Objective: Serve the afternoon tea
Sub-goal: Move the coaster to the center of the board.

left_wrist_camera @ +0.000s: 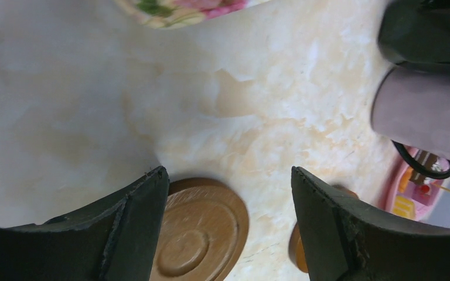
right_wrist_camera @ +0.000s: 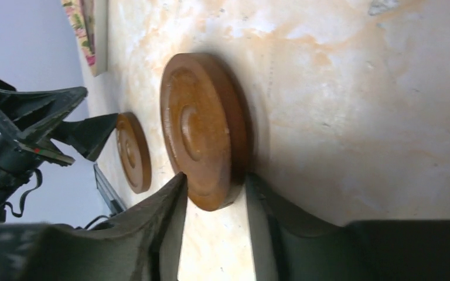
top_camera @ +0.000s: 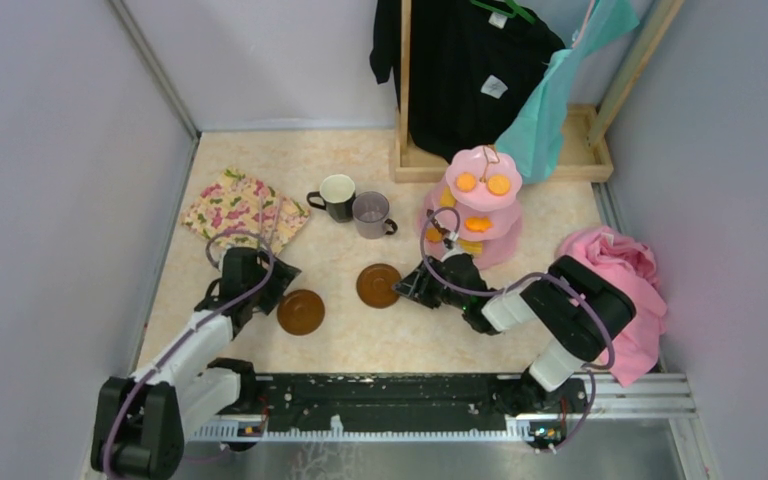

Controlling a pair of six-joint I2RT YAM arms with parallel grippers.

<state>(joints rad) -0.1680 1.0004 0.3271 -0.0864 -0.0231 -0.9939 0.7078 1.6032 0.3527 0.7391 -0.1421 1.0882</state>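
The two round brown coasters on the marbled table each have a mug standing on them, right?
No. The left round brown coaster and right round brown coaster are bare; the black mug and smoky translucent mug stand on the table behind them, as the top external view shows.

In the left wrist view the left coaster runs off the bottom edge and behind a finger of the left gripper. The right coaster shows only as a sliver. The smoky mug, black mug and flower-patterned tray are cut by the frame. Whether the fingers of the right gripper press the right coaster's rim or stand just off it cannot be told.
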